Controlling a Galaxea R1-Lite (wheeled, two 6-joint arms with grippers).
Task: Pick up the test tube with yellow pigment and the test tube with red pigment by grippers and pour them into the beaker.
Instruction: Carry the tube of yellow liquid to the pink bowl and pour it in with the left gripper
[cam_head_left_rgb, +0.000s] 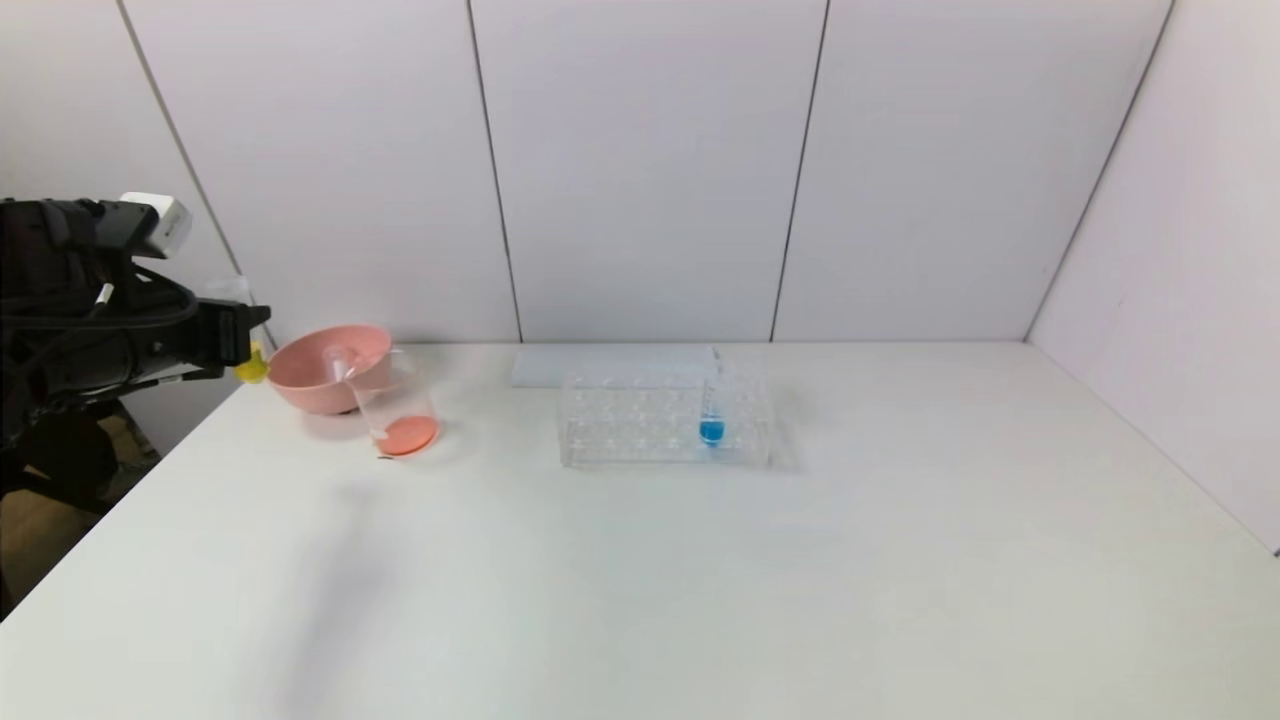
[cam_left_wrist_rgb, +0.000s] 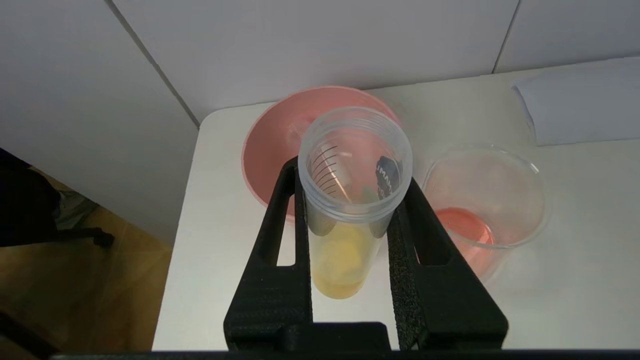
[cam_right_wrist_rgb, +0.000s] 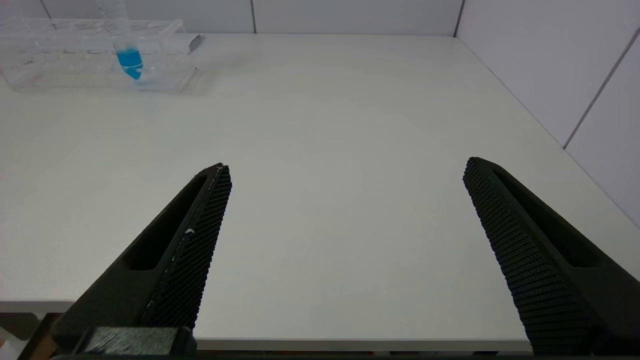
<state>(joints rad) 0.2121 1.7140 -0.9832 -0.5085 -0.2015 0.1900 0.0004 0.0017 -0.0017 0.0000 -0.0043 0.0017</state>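
Observation:
My left gripper is shut on the test tube with yellow pigment, held upright in the air at the table's far left, beside the pink bowl. In the left wrist view the tube sits between the black fingers, open mouth up, yellow liquid at its tip. The beaker stands in front of the bowl with red-orange liquid at its bottom; it also shows in the left wrist view. No tube with red liquid shows. My right gripper is open and empty over the table's near edge.
A pink bowl at the back left holds a clear, empty-looking tube. A clear rack in the middle holds a blue-liquid tube. A white sheet lies behind the rack. The table's left edge is under my left gripper.

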